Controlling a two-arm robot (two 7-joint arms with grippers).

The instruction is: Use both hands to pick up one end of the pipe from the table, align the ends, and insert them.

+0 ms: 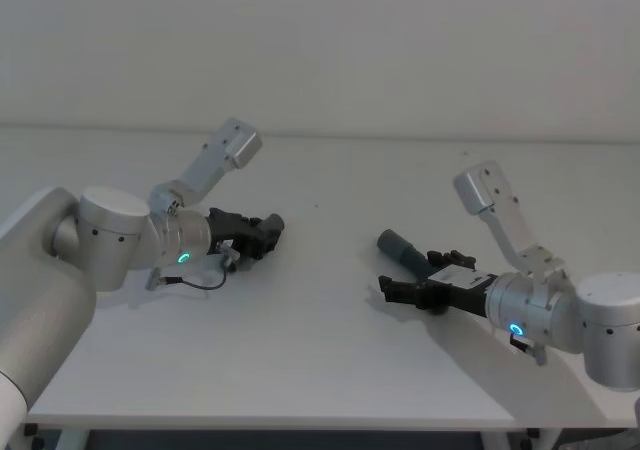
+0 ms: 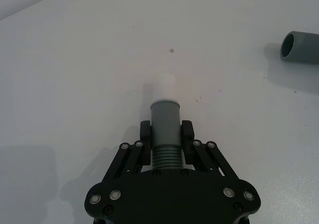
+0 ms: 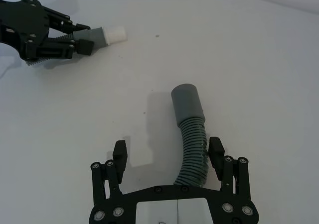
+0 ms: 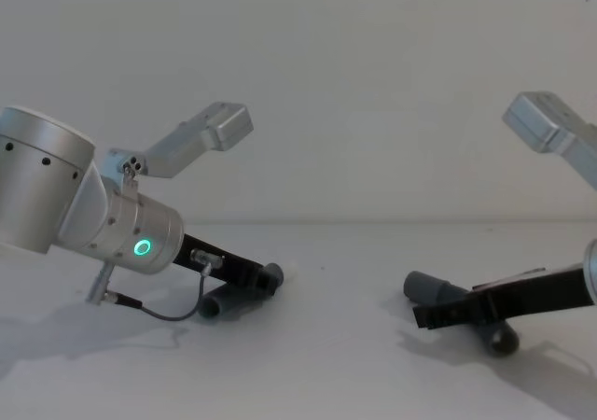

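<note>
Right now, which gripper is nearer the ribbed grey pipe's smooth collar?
Right. The right gripper straddles the ribbing just behind the smooth collar; the left gripper grips the short white-tipped grey piece across the table.

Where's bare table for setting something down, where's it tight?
Free: the table strip between the whitish tip and the grey collar, plus the near middle edge and the far strip by the wall. Crowded: around the left gripper, shut on the short piece, and the open right gripper straddling the longer piece.
</note>
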